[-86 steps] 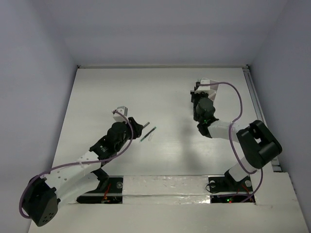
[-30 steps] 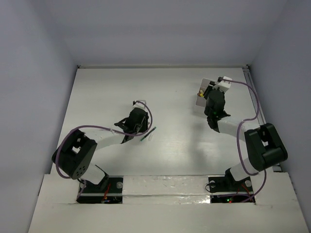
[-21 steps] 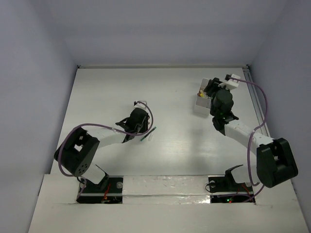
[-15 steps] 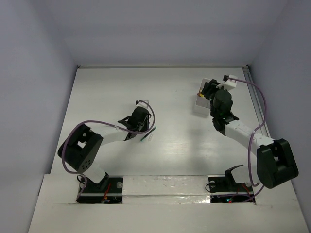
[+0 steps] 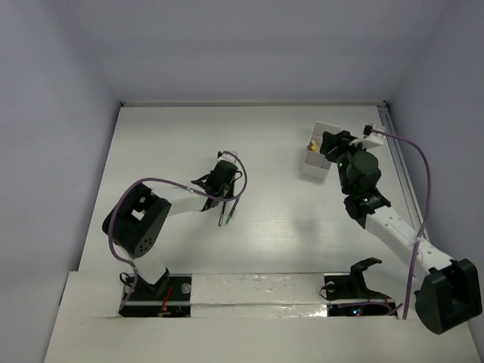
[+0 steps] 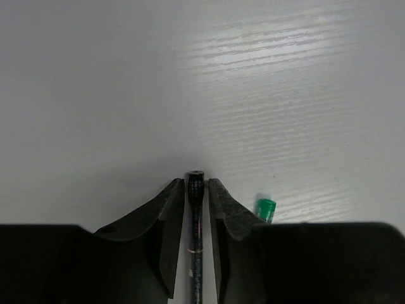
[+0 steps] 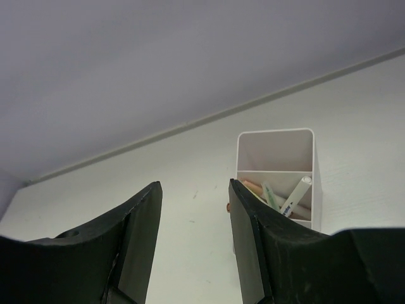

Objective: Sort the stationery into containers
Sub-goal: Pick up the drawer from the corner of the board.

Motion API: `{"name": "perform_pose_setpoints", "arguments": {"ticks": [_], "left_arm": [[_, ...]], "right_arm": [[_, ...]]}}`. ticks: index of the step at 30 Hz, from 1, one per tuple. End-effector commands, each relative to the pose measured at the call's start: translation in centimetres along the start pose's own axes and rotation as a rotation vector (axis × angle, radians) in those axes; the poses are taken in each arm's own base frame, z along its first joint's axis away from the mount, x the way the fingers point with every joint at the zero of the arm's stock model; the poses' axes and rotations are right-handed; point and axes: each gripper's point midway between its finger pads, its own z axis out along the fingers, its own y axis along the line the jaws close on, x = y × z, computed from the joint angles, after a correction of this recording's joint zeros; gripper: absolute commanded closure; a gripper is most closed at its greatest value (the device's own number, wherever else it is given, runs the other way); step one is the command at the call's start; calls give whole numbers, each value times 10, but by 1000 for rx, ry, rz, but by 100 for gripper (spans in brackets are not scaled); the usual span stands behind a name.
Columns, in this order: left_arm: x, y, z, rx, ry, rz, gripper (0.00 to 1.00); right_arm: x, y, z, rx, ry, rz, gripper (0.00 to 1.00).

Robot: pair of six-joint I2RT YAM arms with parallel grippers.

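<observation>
A thin dark pen (image 6: 195, 209) lies on the white table, running straight between the fingers (image 6: 166, 218) of my left gripper (image 6: 196, 185). The jaws stand narrow, with a sliver of gap on each side of the pen. A stubby green piece (image 6: 266, 208) lies just right of the right finger. From above, this gripper (image 5: 225, 198) points down at the pens (image 5: 225, 215) in mid-table. My right gripper (image 7: 193, 183) is open with nothing between its fingers. The white divided container (image 7: 275, 142) stands just to its right, with several markers (image 7: 294, 197) in one compartment.
In the top view the container (image 5: 315, 160) stands at the back right, close to the right gripper (image 5: 331, 145). A metal rail (image 5: 401, 178) runs along the table's right edge. Grey walls enclose the table on three sides.
The left gripper has slid forward over the dark pen and its jaws have narrowed around it; the pen now lies more upright. The right arm has drawn back to the right, beside the container.
</observation>
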Motion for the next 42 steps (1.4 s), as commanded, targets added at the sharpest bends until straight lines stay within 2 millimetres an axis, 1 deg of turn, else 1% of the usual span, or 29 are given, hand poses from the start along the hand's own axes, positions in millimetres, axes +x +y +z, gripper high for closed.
{"name": "perform_pose_setpoints", "arguments": {"ticks": [1,2,4,7,8,10,11,16,17,19,20,22,23,24,25,27,28,30,31,32,34,35,36,37,38,39,40,41,42], "left_arm": [[7,11,4,-54,41,37,80],[10,14,6,-70,49,41,80],[11,14,7,-70,54,44,88],[4,16,6,-88,41,47,97],[-2,16,5,-93,26,47,99],[-6,18,3,-105,18,48,100],[-13,17,0,-106,2,43,100],[-32,14,-13,-97,-45,13,100],[-44,11,-22,-76,-81,-10,100],[-62,4,-35,-40,-135,-50,100],[-81,-3,-51,6,-189,-78,100],[-105,-17,-68,85,-263,-121,100],[-121,-28,-84,157,-306,-155,100],[-132,-35,-92,199,-338,-176,100],[-149,-44,-103,250,-395,-204,100],[-171,-59,-120,350,-462,-252,100],[-188,-71,-132,408,-530,-271,100],[-203,-90,-140,475,-567,-299,100],[-215,-103,-149,527,-614,-306,100],[-216,-113,-142,543,-611,-303,100],[-239,-133,-153,597,-677,-313,100],[-244,-145,-155,619,-694,-310,100],[-249,-158,-147,630,-700,-305,100],[-257,-166,-149,648,-732,-302,100],[-250,-182,-132,651,-711,-286,100],[-263,-193,-136,676,-741,-288,100],[-271,-198,-134,685,-771,-284,100],[-262,-214,-114,687,-744,-271,100],[-275,-228,-121,716,-772,-276,100]], "right_arm": [[-14,1,-13,-1,-20,14,48],[-12,0,-15,1,-7,14,48],[-10,-2,-19,0,0,20,48],[2,-4,-24,-9,32,17,48],[6,-6,-25,-5,46,12,48],[12,-10,-26,9,63,10,48],[16,-13,-28,11,76,5,48],[21,-12,-31,1,93,17,48],[22,-12,-32,-4,98,19,49],[23,-9,-35,-18,103,41,54],[25,-6,-38,-38,114,50,64],[27,-5,-42,-52,125,65,85],[29,-6,-45,-49,138,68,94],[29,-7,-47,-49,140,72,100],[27,-7,-52,-53,132,86,100],[27,-10,-58,-53,131,99,100],[26,-10,-61,-53,129,120,100],[27,-10,-70,-74,135,134,100],[28,-11,-73,-77,138,139,100],[31,-13,-78,-78,149,137,99],[36,-16,-83,-77,167,128,99],[38,-18,-86,-74,174,131,99],[41,-21,-92,-73,179,134,99],[41,-22,-95,-75,178,150,100],[41,-24,-99,-71,170,162,100],[38,-27,-105,-76,142,182,100],[34,-28,-108,-78,123,200,100],[30,-29,-110,-80,101,210,100],[27,-29,-113,-89,89,214,100]]}}
